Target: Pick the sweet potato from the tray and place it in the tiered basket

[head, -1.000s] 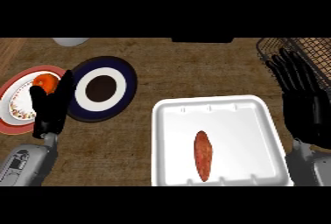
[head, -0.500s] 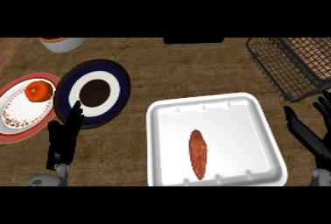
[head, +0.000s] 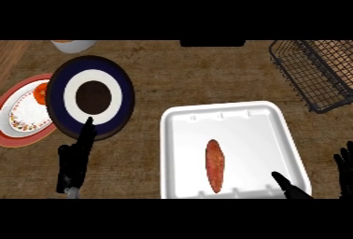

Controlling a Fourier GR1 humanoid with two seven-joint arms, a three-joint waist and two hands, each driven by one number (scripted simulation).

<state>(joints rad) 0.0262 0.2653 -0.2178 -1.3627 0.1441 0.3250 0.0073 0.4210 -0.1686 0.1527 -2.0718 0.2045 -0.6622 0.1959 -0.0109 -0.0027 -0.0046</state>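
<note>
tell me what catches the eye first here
The white tray at centre right, with the orange sweet potato lying lengthwise in it. Next, the blue plate at upper left and the wire basket in the top right corner. The left hand shows below the plate, the right hand at the tray's lower right.

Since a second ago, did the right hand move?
Yes. The right hand pulled back toward the robot, from beside the basket down to the near right corner of the tray, its thumb over that corner.
</note>
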